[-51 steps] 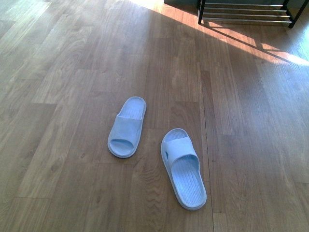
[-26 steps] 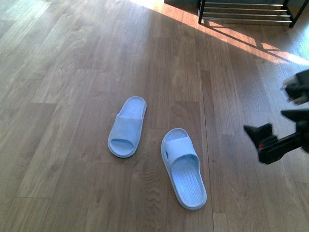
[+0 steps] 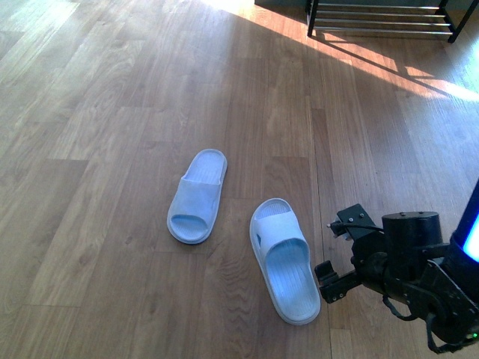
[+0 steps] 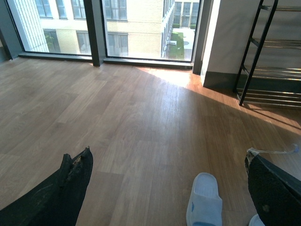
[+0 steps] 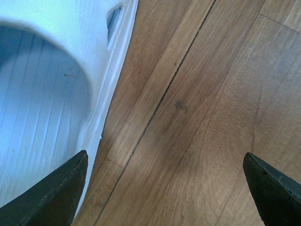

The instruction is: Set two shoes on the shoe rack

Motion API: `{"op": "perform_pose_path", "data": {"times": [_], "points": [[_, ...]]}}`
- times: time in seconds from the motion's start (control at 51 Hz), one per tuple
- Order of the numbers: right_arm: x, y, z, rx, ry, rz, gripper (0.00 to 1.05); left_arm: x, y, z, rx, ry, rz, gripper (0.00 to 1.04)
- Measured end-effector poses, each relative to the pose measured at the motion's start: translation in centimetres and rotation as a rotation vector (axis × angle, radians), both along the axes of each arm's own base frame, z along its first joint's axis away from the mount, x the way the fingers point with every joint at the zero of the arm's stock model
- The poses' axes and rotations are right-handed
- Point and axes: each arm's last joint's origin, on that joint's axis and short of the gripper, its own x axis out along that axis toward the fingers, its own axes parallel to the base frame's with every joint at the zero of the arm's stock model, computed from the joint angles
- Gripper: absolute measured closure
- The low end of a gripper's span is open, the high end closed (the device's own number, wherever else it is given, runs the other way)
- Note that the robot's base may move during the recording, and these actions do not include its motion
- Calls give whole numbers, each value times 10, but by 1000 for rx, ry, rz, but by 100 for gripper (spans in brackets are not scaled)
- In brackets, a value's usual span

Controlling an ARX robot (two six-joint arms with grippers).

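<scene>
Right claw released, spread wide, grasping nothing; held low, evidently to straddle the pale blue rubber slide just beside it. Matching slide beyond that; black metal shoe rack well ahead.

Two pale blue slides lie on the wood floor by our count in the front view: the first slide near centre, the second slide at its 4 o'clock. We count one black shoe rack, at 1 o'clock. One arm shows at 4 o'clock, carrying the right gripper. With the left gripper, seen from its own wrist, we make it two grippers, each with two dark fingers.
</scene>
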Motion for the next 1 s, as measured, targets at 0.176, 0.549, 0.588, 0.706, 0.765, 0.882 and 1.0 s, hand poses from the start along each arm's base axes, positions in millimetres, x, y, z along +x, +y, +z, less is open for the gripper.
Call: {"op": "perform_pose_path", "data": {"times": [0.176,0.549,0.588,0.706,0.765,0.882,1.0], "points": [[19,19,-15,59,31,-61,9,0,0,0,0,0,0,9],[25,41,-10,110,62,-100,9,0,0,0,0,0,0,9],[19,40,-4,124,61,-91,9,0,0,0,0,0,0,9],[15,40,8,184,60,-96,9,0,0,0,0,0,0,9],[19,42,10,202,55,-104,9,0,0,0,0,0,0,9],[30,49,9,211,50,-117,9,0,0,0,0,0,0,9],[49,62,-1,206,41,-137,9,0,0,0,0,0,0,9]]}}
